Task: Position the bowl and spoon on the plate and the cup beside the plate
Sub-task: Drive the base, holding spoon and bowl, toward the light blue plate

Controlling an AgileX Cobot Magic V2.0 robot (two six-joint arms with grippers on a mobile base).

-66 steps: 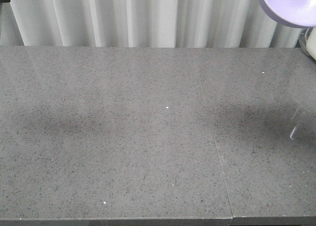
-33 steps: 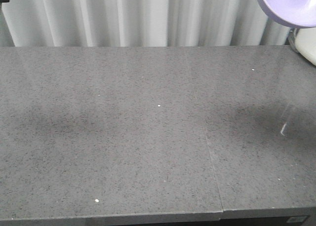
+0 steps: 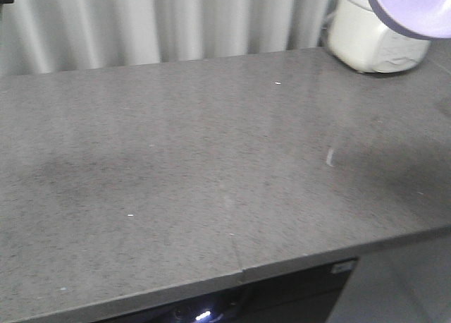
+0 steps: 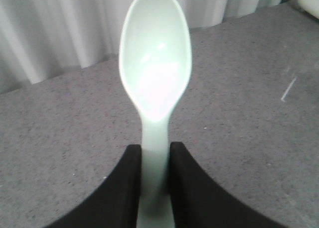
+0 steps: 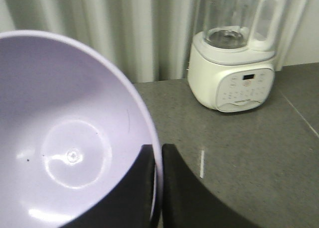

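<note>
The left gripper is pinching the spoon handle; the right gripper is clamping the bowl rim near the blender.

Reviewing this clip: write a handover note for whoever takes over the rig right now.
Left gripper: shut on the spoon by its handle, held above the counter.
Right gripper: shut on the rim of the bowl, which is empty and off the counter.
No view shows the plate or the cup.
Done: spoon and bowl are in hand.
Left: locate the plate, set bowl and spoon on it, put the cup beside it.
</note>
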